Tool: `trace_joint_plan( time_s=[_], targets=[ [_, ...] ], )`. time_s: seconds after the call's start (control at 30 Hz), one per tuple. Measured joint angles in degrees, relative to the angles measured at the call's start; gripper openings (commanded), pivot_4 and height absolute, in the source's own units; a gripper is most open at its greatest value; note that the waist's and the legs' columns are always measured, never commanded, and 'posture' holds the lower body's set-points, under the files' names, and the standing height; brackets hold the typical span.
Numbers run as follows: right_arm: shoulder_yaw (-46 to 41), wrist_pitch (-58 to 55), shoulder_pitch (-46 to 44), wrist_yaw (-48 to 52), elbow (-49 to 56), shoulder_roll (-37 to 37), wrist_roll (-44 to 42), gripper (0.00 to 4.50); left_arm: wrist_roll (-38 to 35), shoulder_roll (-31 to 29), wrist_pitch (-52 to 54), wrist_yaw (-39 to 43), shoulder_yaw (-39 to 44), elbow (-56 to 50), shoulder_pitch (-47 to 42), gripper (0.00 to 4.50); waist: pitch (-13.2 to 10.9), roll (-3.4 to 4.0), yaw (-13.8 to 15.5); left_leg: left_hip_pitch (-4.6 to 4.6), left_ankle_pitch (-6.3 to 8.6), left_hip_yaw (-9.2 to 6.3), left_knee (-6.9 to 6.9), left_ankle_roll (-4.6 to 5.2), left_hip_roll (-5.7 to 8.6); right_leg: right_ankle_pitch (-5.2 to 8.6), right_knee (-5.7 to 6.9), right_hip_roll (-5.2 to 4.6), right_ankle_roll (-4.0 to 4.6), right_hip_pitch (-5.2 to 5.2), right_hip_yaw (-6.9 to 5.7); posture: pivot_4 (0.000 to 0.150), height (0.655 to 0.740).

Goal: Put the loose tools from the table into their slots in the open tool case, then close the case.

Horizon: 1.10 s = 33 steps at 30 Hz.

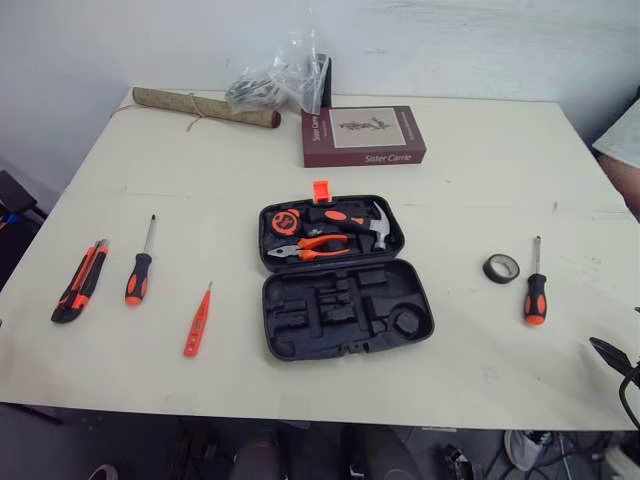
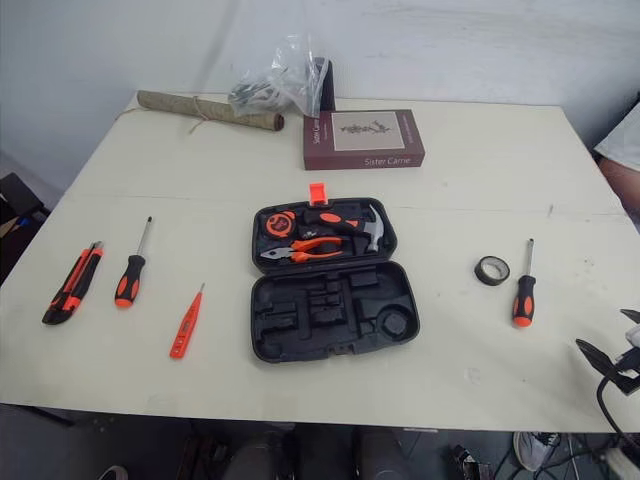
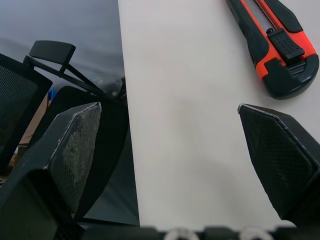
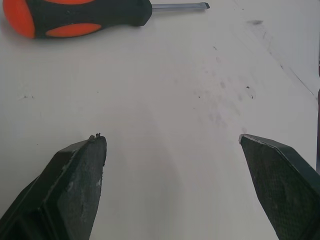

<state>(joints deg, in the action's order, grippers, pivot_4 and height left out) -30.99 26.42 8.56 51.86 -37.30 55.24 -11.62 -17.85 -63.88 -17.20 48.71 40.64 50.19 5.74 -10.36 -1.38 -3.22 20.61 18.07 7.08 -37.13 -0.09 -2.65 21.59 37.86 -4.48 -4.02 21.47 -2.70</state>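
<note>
- Right wrist view: the right tool [image 4: 170,145] hangs over the bare table [image 4: 175,85] with its two fingers spread wide and nothing between them. The right-hand screwdriver [image 4: 75,17] lies flat just ahead of it.
- In the left wrist view the left tool [image 3: 167,115] is equally wide open and empty. It straddles the table's edge, near the butt end of the utility knife [image 3: 280,45].
- Nothing is gripped yet, so the step in hand looks like the first pick, probably that screwdriver.
- To do it well, bring the fingers down on either side of the thick handle, square across it. That leaves the shaft free to guide into a slot.
- The tape roll [image 1: 501,267] sits just beside the screwdriver's shaft, so approach from the handle end to avoid nudging it.
- The tool case [image 1: 345,312] lies open mid-table, well apart from both tools. Its far half holds pliers, a hammer and a tape measure, and the slots in its near half are empty.
- Between the knife and the case lie the left-hand screwdriver [image 1: 140,268] and a tester pen [image 1: 197,320].
- Match each tool to its moulded recess and press it flush, or the lid may not shut.
</note>
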Motion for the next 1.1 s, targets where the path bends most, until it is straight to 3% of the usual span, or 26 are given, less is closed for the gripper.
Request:
trace_joint_plan(
  time_s=[0.5, 0.67, 0.87, 0.9, 0.93, 1.1],
  targets=[
    [2.38, -3.66, -2.73, 0.68, 4.43, -3.28, -2.8, 4.5, -7.12, 4.51, 12.25, 5.36, 1.53, -13.94, -0.22, 4.48, 0.01, -0.01, 0.04, -0.01, -0.01, -0.01, -0.06, -0.02, -0.01, 0.0, 0.05, 0.0, 0.0, -0.03, 0.01, 0.15, 0.74],
    [7.5, -12.64, -4.5, 3.38, 20.07, -6.29, -8.02, 4.5, -10.13, 8.26, 21.05, 7.71, -1.98, -31.04, 2.18, 4.48, 0.0, 0.0, 0.01, -0.01, -0.02, -0.03, -0.06, -0.04, -0.02, 0.0, 0.12, 0.01, 0.0, -0.03, 0.03, 0.15, 0.74],
    [14.13, -21.93, -12.67, 1.33, 29.31, -7.59, -8.37, 4.5, -10.49, 13.98, 31.38, 1.35, -12.84, -50.28, -2.64, 4.48, 0.0, 0.0, 0.79, 0.09, -0.02, -0.1, -0.24, -0.03, -0.01, -0.01, 0.12, 0.02, -0.01, -0.03, 0.01, 0.15, 0.74],
    [14.98, -22.96, -14.04, 1.06, 29.27, -7.71, -7.9, 4.5, -10.13, 14.44, 33.72, -0.24, -15.02, -51.94, -4.77, 3.95, 0.0, 0.0, 1.17, 0.08, -0.02, -0.11, -0.28, -0.03, 0.0, -0.01, 0.14, 0.02, -0.01, -0.04, 0.01, 0.15, 0.74],
    [16.01, -24.07, -15.96, 0.69, 29.07, -8.16, -7.35, 4.5, -9.98, 15.17, 36.53, -1.86, -17.73, -53.65, -7.57, 3.81, 0.0, 0.0, 1.51, 0.1, -0.03, -0.1, -0.34, -0.02, 0.0, -0.01, 0.15, 0.03, -0.01, -0.04, 0.01, 0.15, 0.74],
    [22.29, -27.58, -24.34, -0.55, 27.24, -10.79, -4.31, 2.05, -6.58, 20.03, 45.58, -8.1, -29.97, -56.01, -19.74, 1.48, 0.0, 0.01, 1.64, 0.53, -0.02, -0.21, -0.78, -0.01, -0.06, -0.01, 0.51, 0.12, -0.02, 0.17, -0.09, 0.15, 0.74]
  ],
)
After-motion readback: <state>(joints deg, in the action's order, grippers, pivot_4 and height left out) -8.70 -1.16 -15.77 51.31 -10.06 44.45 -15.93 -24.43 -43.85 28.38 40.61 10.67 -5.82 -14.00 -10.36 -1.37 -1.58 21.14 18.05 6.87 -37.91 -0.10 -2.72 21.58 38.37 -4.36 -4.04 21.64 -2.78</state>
